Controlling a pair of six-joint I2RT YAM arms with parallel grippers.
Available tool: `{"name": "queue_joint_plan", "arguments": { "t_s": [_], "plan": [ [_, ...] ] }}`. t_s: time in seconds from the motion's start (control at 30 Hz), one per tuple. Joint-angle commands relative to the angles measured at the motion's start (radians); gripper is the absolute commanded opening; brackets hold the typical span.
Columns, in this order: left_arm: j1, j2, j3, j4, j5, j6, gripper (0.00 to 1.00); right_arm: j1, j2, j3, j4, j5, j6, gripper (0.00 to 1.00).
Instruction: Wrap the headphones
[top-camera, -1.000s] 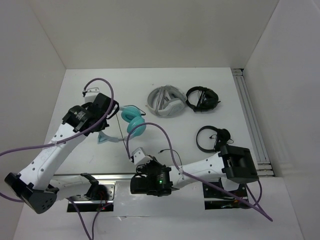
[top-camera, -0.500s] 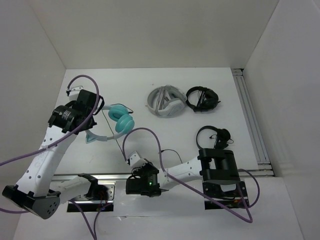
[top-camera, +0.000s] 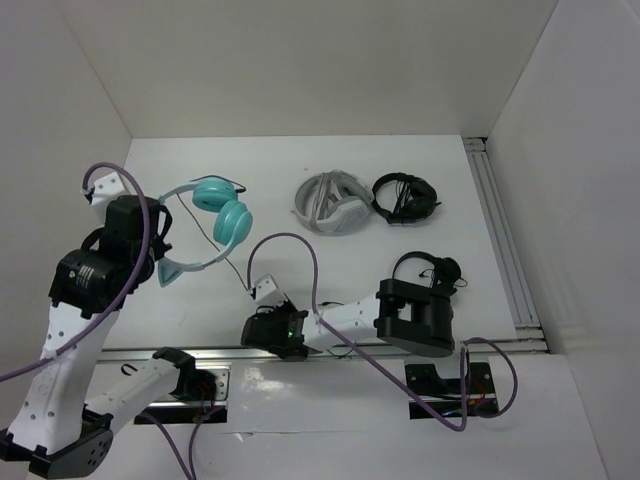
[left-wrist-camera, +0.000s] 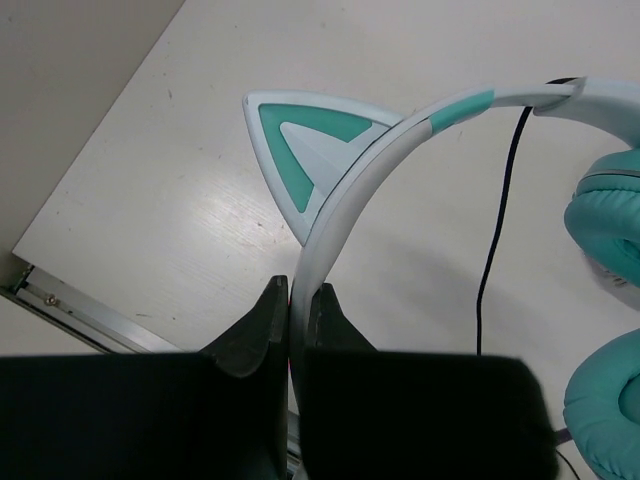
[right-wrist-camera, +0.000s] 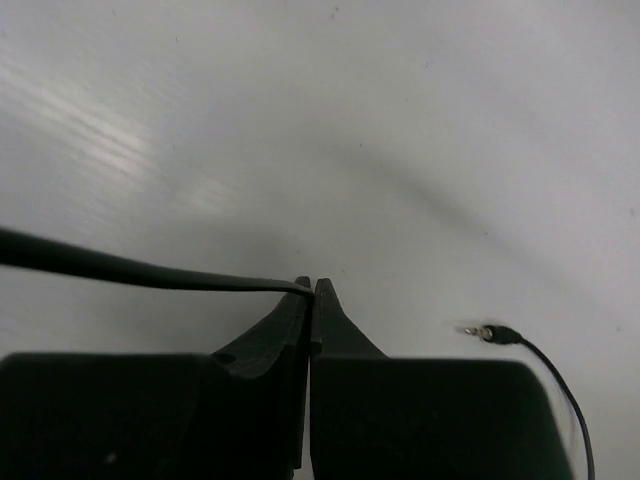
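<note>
While your left gripper (left-wrist-camera: 297, 297), clenched on the headphones (top-camera: 228, 218), swings them leftward, your right gripper (right-wrist-camera: 312, 293) pinches the cable (right-wrist-camera: 120, 268), stretching it out.

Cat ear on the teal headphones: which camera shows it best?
The left wrist view: the cat ear looks big and sharp, above the left fingers pinching the headband. The top view shows it tiny. The right wrist view shows only cable.

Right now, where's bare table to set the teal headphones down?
Bare: the far strip behind the teal headphones and grey-white headphones; the centre patch between them and the right gripper. Crowded: far right, around the black headphones and black headset.
</note>
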Motion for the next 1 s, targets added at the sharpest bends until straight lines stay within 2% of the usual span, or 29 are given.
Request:
{"name": "queue_joint_plan", "arguments": {
  "t_s": [0.0, 0.23, 0.4, 0.6, 0.8, 0.97],
  "plan": [
    [0.009, -0.041, 0.059, 0.105, -0.029, -0.045, 0.0, -0.043, 0.065, 0.02, 0.042, -0.174, 0.012, 0.0],
    [0.009, -0.071, 0.113, 0.056, -0.062, -0.045, 0.0, -0.178, 0.047, 0.009, 0.077, -0.27, 0.082, 0.0],
    [0.009, -0.07, 0.157, 0.044, -0.096, -0.036, 0.0, -0.199, 0.028, -0.012, 0.106, -0.274, 0.082, 0.0],
    [0.009, -0.038, 0.177, 0.053, -0.153, -0.036, 0.0, -0.104, -0.103, -0.112, 0.134, -0.148, 0.11, 0.0],
    [0.009, 0.03, 0.154, 0.099, -0.165, -0.036, 0.0, 0.023, -0.183, -0.118, 0.053, -0.058, 0.156, 0.0],
    [0.009, 0.033, 0.09, 0.178, -0.052, -0.036, 0.0, 0.06, -0.193, -0.066, -0.022, -0.01, 0.147, 0.0]
  ]
}}
